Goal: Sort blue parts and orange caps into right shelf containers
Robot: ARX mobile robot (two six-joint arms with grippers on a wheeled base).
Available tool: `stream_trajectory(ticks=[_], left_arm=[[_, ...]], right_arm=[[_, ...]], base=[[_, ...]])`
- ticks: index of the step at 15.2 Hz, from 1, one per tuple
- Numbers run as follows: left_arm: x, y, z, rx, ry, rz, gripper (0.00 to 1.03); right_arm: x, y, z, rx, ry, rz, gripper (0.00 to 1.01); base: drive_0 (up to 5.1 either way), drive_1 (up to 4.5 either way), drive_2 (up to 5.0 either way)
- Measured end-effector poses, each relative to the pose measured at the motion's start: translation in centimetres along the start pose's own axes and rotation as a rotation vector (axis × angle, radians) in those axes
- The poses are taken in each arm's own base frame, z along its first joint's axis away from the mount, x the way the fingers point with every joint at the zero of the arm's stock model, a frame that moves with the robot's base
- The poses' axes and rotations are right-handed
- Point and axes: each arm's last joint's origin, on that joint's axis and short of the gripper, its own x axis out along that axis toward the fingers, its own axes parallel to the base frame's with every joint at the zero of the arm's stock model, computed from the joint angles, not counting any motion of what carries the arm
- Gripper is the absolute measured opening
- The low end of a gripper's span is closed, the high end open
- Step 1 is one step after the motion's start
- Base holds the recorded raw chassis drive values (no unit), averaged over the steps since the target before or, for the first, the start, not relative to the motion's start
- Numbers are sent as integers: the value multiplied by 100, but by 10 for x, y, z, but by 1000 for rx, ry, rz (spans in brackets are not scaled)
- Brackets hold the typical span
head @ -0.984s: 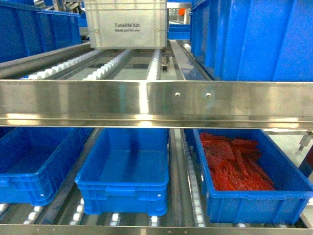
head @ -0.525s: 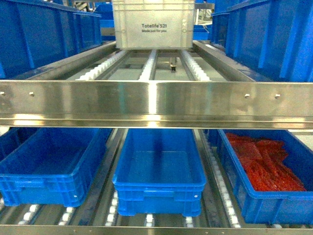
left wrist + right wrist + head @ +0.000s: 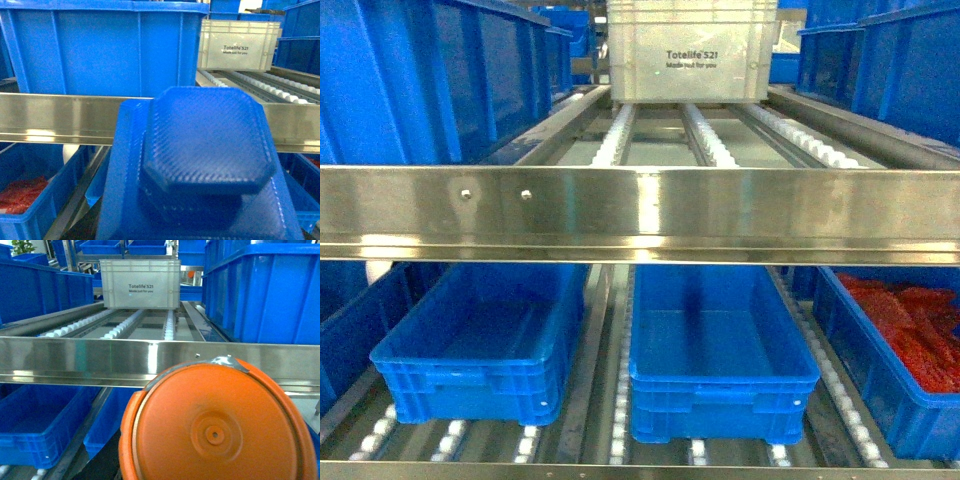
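Note:
A blue part [image 3: 205,145], a textured octagonal block on a square plate, fills the left wrist view right in front of the camera and hides my left gripper's jaws. In the right wrist view a round orange cap [image 3: 215,427] is held up close and covers the right gripper's jaws. Both hang in the air before the shelf's steel rail [image 3: 640,215]. Two empty blue containers [image 3: 470,380] [image 3: 720,395] sit on the lower roller shelf. A third container [image 3: 890,390] at the right edge holds red pieces. Neither gripper shows in the head view.
On the upper roller shelf a white Totelife crate [image 3: 690,50] stands at the back, with tall blue crates on the left [image 3: 420,80] and right [image 3: 890,50]. Low in the left wrist view is a crate [image 3: 37,215] with red pieces.
The head view has swung left: the white crate, the lower containers and the red-filled container have all slid to the right in the picture.

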Motion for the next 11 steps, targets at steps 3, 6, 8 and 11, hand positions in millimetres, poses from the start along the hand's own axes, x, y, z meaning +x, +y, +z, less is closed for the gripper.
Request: stream_trajectory(ticks=[3, 6, 8, 11], left_arm=[[0, 0, 0, 0, -2, 1, 42], [0, 0, 0, 0, 0, 0, 42], [0, 0, 0, 0, -2, 1, 42], [0, 0, 0, 0, -2, 4, 42]], right_arm=[[0, 0, 0, 0, 0, -1, 43], [0, 0, 0, 0, 1, 0, 43], [0, 0, 0, 0, 0, 0, 43], [0, 0, 0, 0, 2, 3, 43]], base=[[-495, 250, 250], [-495, 251, 251], [-495, 251, 251], [-495, 251, 251]])
